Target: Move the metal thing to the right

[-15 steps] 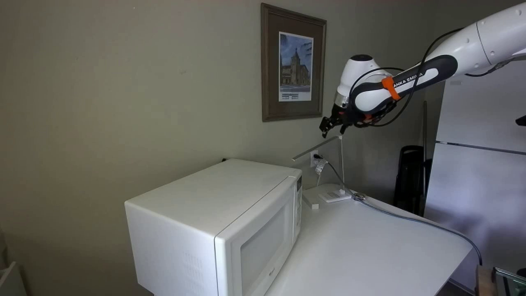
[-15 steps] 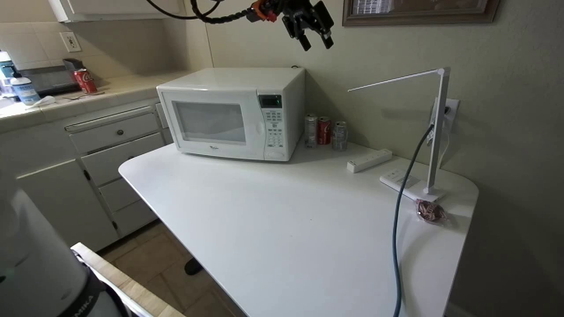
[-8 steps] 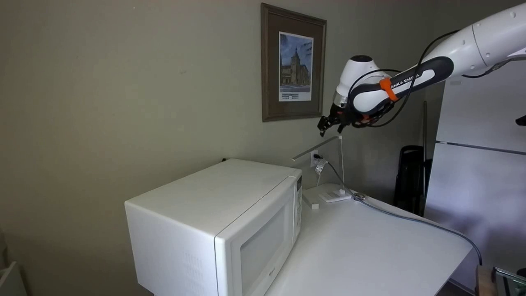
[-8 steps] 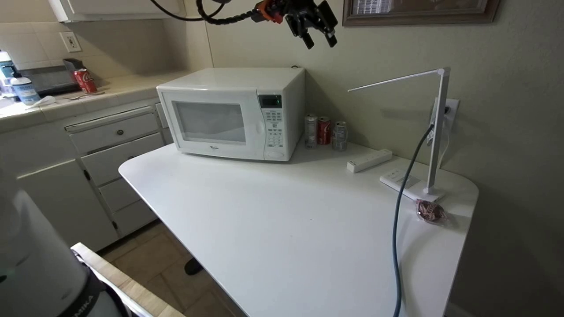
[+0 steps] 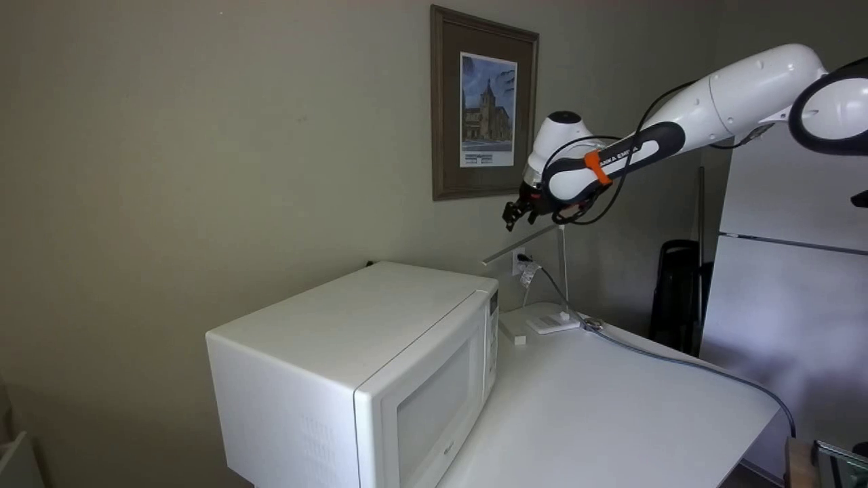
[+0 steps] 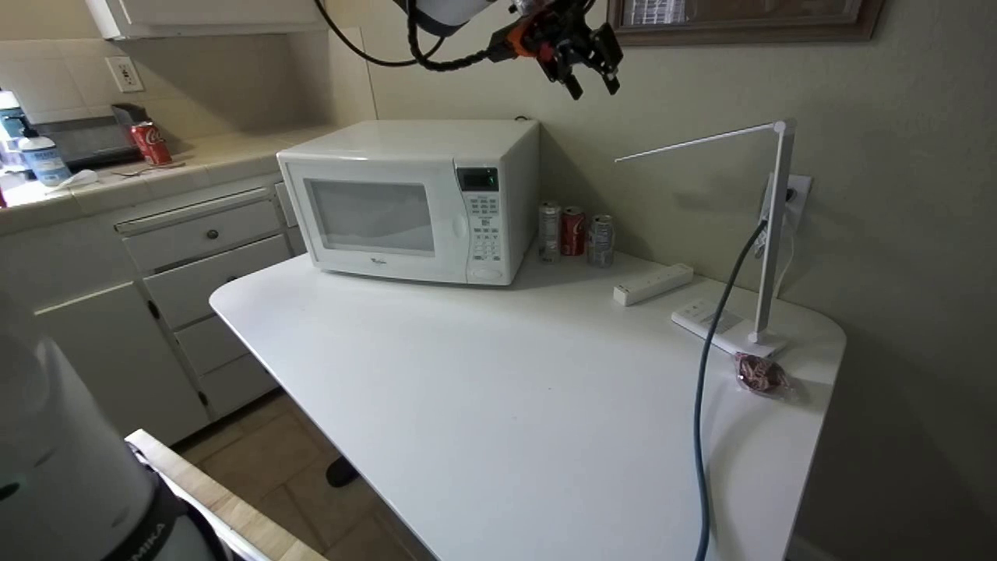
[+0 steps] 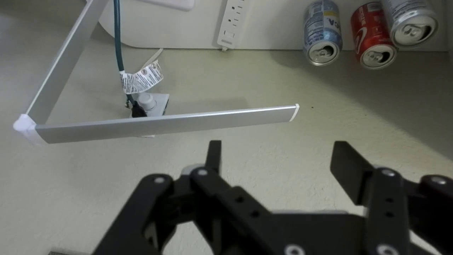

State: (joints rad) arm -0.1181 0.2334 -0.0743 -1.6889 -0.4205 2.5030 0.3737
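Observation:
The metal thing is a slim silvery lamp-like stand, with an upright post and a hinged arm reaching out to the left in that exterior view. It also shows in an exterior view, beyond the microwave. In the wrist view, its flat arm lies crosswise ahead of the fingertips, with its free end between them in width. My gripper is open with nothing between its fingers. In both exterior views the gripper hangs high near the wall, above the arm's free end, apart from it.
A white microwave stands on the white table. Several cans stand beside it. A power strip, a dark cable and a wrapped item lie near the stand. A framed picture hangs on the wall.
My gripper has moved left and slightly down in an exterior view, and rightward and down toward the stand's arm in an exterior view. The stand has not moved.

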